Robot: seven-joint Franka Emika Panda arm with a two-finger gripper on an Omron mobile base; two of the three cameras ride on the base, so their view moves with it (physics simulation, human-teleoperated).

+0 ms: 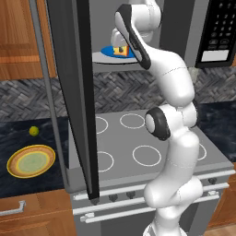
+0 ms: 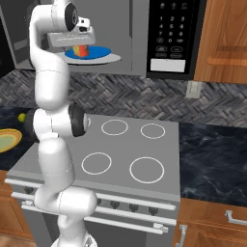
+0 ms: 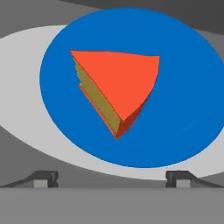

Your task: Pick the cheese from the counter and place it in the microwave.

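- Cheese lies on the turntable's blue disc, straight ahead of my gripper, its tip pointing toward the fingers.
- Jaws stand wide apart, holding nothing; I judge retreat next.

A kitchen: stovetop, microwave, marbled counter, wooden cabinets, herringbone backsplash.

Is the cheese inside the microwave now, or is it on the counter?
Inside. The cheese lies on the blue disc of the white turntable in the microwave; the gripper is open around nothing.
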